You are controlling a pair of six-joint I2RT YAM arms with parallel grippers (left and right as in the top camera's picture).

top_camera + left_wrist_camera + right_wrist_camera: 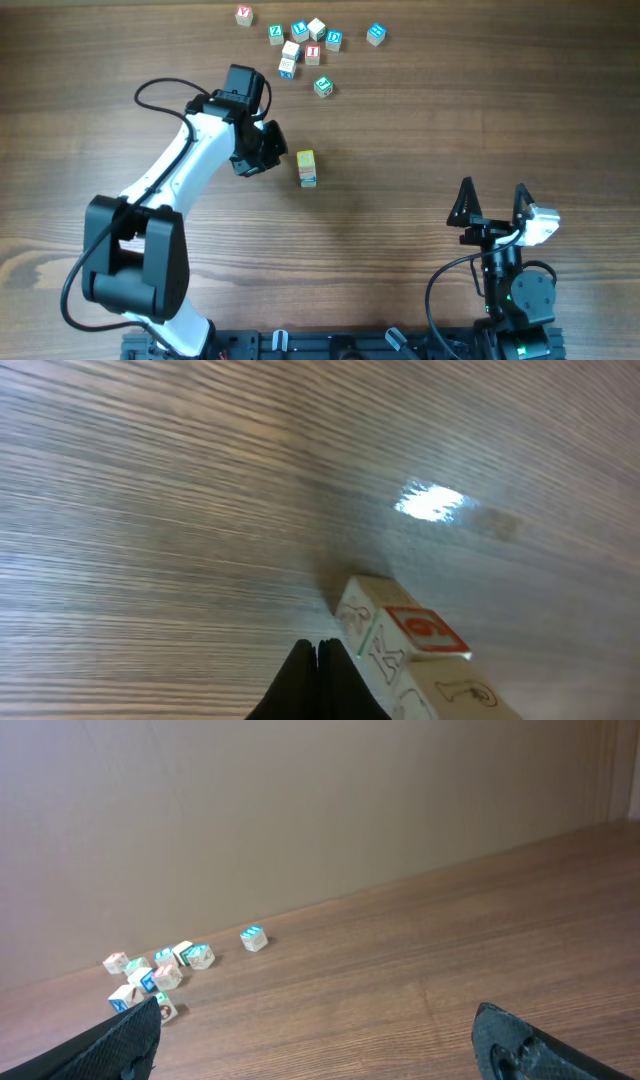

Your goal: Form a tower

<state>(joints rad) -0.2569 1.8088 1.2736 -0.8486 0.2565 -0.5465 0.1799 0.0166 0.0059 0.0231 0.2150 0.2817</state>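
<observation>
The left gripper had its fingers pressed together on nothing, tips just beside the tower. The tower stood mid-table, perhaps three cubes high, well apart from the loose cubes. The right gripper sat spread wide, idle. Nudging the tower seemed the step; that called for staying shut and moving to the tower.

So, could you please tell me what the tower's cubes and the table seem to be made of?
The tower: probably wood, with matte pale faces carrying printed coloured letters and pictures; the left wrist view shows crisp square edges. The table: wood or a wood-look laminate, brown with straight grain lines and a slight sheen where light glares.
</observation>
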